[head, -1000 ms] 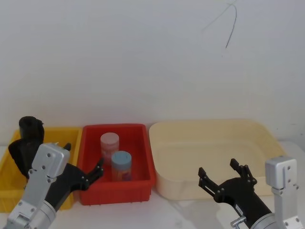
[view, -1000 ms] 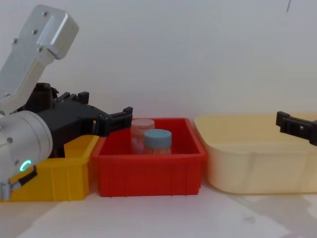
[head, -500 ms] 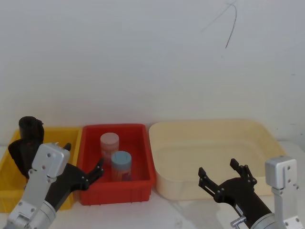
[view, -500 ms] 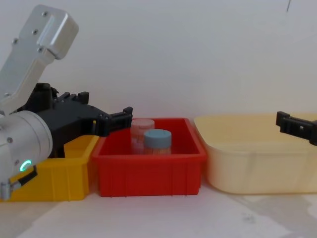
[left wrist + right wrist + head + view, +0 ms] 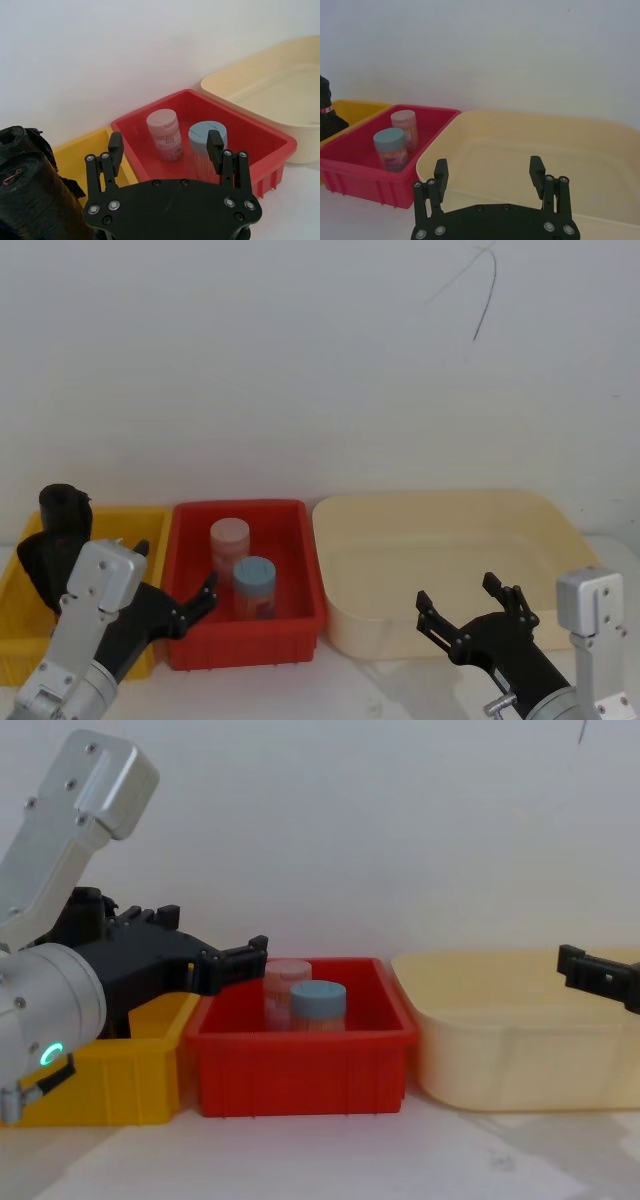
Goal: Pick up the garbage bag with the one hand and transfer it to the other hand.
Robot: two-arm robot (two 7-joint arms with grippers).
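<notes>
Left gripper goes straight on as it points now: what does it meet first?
Probably the blue-lidded jar in the red bin, which stands nearer than the pink-lidded jar; depth is unclear.

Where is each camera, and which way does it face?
Head: high, looking down into the red bin; left gripper and right gripper show low.
Chest: low, side-on to that bin; left arm looms.
Left wrist: behind the left gripper, facing the red bin.
Right wrist: behind the right gripper, facing the cream tub; both wrists share the jars.
</notes>
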